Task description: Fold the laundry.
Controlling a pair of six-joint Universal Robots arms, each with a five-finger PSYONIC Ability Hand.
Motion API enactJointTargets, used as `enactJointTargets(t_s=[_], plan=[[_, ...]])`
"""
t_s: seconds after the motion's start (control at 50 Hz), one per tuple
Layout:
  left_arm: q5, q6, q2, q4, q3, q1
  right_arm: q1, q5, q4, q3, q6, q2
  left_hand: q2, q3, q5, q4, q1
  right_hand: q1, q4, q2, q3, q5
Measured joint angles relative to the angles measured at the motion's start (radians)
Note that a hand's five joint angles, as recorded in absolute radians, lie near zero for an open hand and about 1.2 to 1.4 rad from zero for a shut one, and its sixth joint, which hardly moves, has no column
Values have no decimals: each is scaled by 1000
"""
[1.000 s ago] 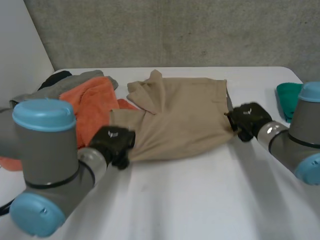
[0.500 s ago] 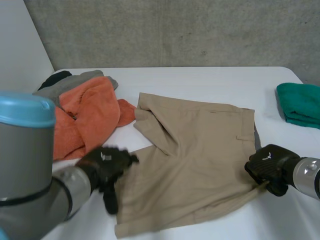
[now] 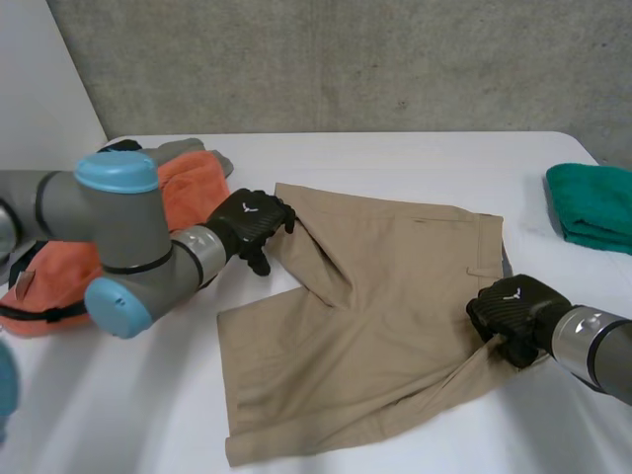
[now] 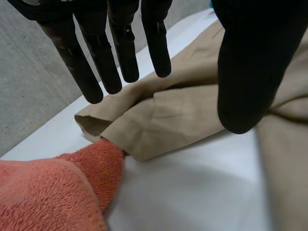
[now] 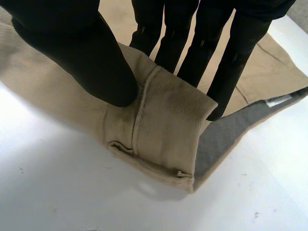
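Pinching a waistband corner of the shorts (image 5: 163, 125) between right hand (image 5: 72, 48) thumb and fingers; holding left hand (image 4: 250, 67) fingers straight and spread, the rumpled leg lying just under their tips, touching the orange towel (image 4: 48, 192).

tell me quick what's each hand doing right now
left hand: open, fingers straight over a folded leg of the shorts.
right hand: shut on the shorts, pinching the waistband corner.
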Motion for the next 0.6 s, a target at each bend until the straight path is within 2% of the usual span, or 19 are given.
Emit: enactJointTargets(t_s=[0.28, 0.48, 0.5, 0.52, 0.54, 0.56, 0.6], plan=[[77, 44, -229, -14, 267, 5, 3, 11, -37, 18, 42, 13, 75, 76, 72, 75, 70, 0, 0, 0, 0, 0], [68, 77, -300, -51, 354, -5, -1, 12, -46, 20, 48, 18, 101, 101, 96, 98, 100, 0, 0, 0, 0, 0], [61, 82, -307, -51, 363, -7, -1, 12, -47, 20, 48, 18, 320, 307, 297, 304, 326, 0, 0, 0, 0, 0], [54, 86, -311, -51, 370, -9, -1, 12, -47, 20, 48, 18, 435, 431, 420, 431, 450, 0, 0, 0, 0, 0], [46, 89, -314, -51, 374, -10, -2, 12, -47, 20, 48, 18, 463, 459, 447, 458, 477, 0, 0, 0, 0, 0], [35, 92, -317, -50, 380, -13, -2, 11, -48, 20, 47, 18, 591, 579, 565, 580, 596, 0, 0, 0, 0, 0], [-3, 100, -319, -46, 388, -19, -3, 11, -50, 20, 47, 19, 634, 629, 596, 631, 603, 0, 0, 0, 0, 0]])
